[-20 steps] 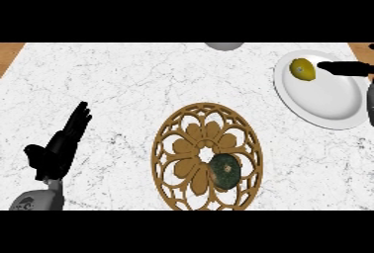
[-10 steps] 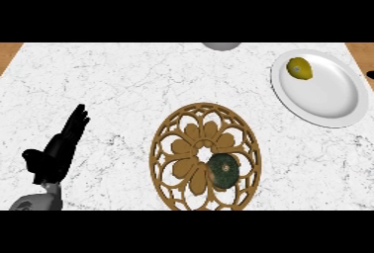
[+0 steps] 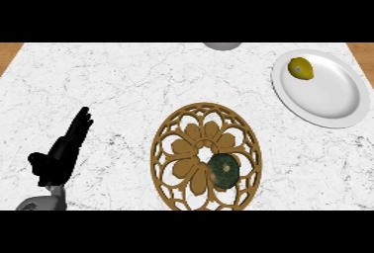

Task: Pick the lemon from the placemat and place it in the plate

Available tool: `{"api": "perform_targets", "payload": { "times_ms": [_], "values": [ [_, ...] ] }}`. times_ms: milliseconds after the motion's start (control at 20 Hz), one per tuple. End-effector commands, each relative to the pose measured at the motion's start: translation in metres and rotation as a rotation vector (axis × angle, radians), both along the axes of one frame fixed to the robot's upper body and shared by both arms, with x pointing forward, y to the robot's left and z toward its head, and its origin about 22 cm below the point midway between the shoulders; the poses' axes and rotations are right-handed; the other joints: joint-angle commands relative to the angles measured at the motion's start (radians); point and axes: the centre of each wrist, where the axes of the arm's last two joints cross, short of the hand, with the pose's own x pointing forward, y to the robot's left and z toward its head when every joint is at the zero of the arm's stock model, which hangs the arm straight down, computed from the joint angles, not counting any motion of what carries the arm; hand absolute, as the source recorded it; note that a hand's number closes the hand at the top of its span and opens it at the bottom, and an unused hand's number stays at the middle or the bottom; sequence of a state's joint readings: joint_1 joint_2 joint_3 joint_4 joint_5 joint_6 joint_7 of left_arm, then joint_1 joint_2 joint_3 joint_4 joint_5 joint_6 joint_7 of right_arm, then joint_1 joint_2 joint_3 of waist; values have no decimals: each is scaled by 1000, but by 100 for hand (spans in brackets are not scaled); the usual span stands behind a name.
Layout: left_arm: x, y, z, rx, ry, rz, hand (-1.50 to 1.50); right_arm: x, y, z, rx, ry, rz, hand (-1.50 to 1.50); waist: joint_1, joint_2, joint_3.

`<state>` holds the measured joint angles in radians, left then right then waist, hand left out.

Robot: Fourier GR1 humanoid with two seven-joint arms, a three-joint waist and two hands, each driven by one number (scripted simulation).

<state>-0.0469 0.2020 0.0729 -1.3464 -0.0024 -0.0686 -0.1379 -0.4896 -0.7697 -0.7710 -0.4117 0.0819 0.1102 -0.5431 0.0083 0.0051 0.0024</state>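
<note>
at the lower left the left hand [image 3: 62, 153] rests open over the marble counter [image 3: 124, 89], fingers straight, holding nothing. in the middle lies the round wooden lattice placemat [image 3: 182, 169], with a dark green round fruit [image 3: 223, 169] on its lower right part. at the upper right the lemon [image 3: 300, 68] sits in the white plate [image 3: 332, 96], near its far left rim, long axis pointing roughly away from the robot. it lies well apart from the left hand, up and right across the placemat. the right hand is out of view, and the task looks done.

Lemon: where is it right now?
In the head view, the lemon sits on the white plate at the upper right, near the plate's far rim, away from the wooden placemat in the middle.
</note>
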Motion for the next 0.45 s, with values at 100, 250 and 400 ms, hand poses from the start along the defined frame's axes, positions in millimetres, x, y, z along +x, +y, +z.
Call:
{"api": "perform_targets", "payload": {
  "times_ms": [100,250,400],
  "values": [
    [8,-12,10,-5,-7,-11,0,-36,-23,-7,-39,29,39,-150,5,0,0],
    [3,10,17,4,2,1,0,-40,-14,-28,-41,42,37,-150,6,-1,0],
    [8,5,14,3,-7,-4,0,-48,-20,-27,-66,17,0,-150,12,3,2]
  ]
}}
